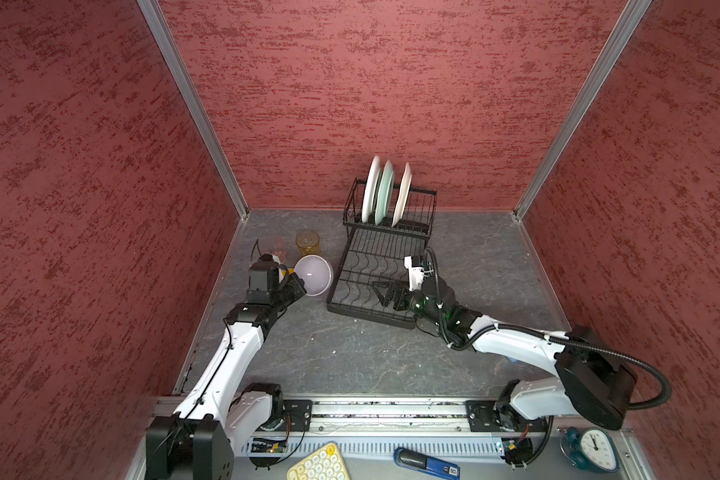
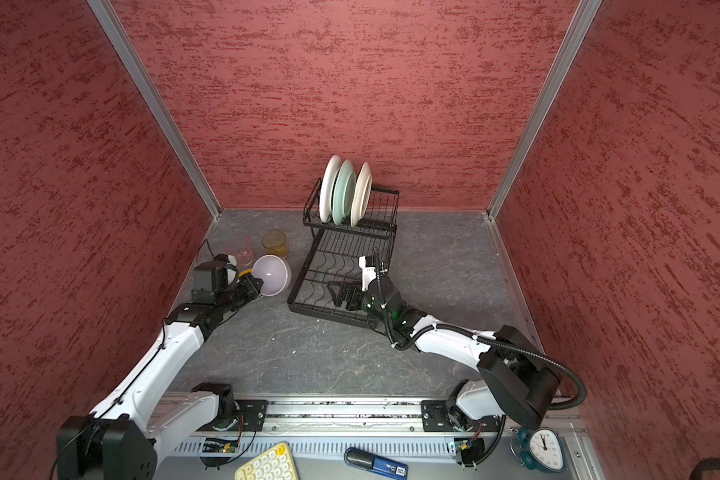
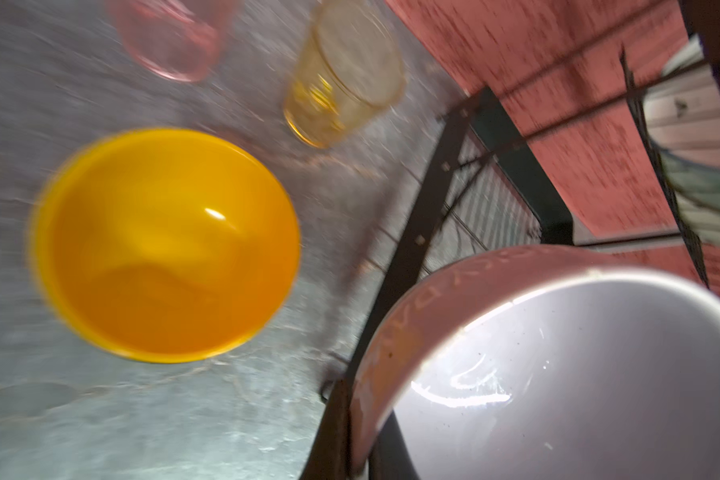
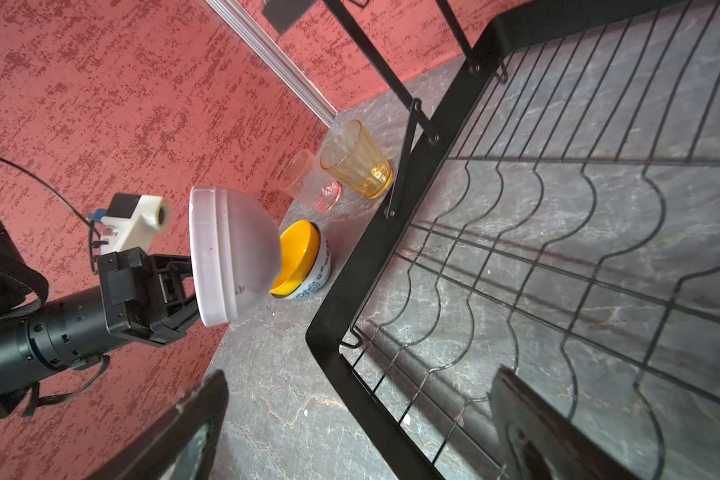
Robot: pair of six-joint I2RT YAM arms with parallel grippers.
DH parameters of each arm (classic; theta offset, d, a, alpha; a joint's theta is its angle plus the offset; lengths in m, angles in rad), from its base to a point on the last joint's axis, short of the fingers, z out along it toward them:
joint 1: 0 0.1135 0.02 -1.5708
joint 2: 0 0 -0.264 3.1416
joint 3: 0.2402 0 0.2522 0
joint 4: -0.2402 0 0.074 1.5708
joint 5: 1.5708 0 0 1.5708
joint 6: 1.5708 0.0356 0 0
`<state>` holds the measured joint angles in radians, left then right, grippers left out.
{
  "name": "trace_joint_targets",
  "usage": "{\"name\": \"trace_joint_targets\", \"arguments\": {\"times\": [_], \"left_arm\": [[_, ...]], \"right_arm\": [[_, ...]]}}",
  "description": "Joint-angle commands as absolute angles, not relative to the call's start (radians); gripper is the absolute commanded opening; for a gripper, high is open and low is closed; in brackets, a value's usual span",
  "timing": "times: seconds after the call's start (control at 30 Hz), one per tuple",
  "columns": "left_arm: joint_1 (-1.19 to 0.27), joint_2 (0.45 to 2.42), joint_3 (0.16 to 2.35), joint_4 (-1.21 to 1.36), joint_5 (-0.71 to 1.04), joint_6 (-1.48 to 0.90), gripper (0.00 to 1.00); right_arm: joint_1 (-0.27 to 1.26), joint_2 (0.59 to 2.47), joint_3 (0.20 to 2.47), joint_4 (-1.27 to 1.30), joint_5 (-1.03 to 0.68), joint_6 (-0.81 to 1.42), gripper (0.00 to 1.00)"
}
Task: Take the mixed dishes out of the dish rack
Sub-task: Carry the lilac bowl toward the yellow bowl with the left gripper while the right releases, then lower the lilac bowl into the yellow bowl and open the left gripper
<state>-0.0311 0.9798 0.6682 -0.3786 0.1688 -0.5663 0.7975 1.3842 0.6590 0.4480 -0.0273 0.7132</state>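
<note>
Slippage threatens: the left gripper [image 4: 186, 286], jaws clamped on the rim of the tilted lilac bowl [image 4: 242, 249] aloft beside the dish rack [image 1: 334, 286], could drop it onto the yellow bowl [image 4: 296, 257] close by (right gripper [image 1: 378, 293], jaws apart, hovers empty over that rack).

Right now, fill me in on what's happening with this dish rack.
The left hand is shut on the rim of the lilac bowl, holding it tipped on edge beside the dish rack, close to the yellow bowl nested in the blue-and-white bowl. The amber tumbler and pink tumbler stand on the table. The three plates stand in the raised basket; the low tray holds no dishes, and the right hand hangs open over it.
</note>
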Motion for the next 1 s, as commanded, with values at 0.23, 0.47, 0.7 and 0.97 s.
{"name": "trace_joint_targets", "arguments": {"times": [0.23,0.47,0.7,0.97], "left_arm": [[0.069,1.004,0.719,-0.425,-0.077,-0.448,0.00],[0.106,1.106,0.739,-0.368,-0.071,-0.454,0.00],[0.105,1.185,0.768,-0.362,-0.139,-0.427,0.00],[0.104,1.267,0.780,-0.332,-0.151,-0.416,0.00]], "right_arm": [[0.797,1.335,0.666,0.372,0.020,0.684,0.99],[0.797,1.301,0.658,0.341,0.028,0.673,0.99],[0.798,1.256,0.642,0.320,0.059,0.661,0.99],[0.798,1.277,0.656,0.301,0.062,0.660,0.99]]}}
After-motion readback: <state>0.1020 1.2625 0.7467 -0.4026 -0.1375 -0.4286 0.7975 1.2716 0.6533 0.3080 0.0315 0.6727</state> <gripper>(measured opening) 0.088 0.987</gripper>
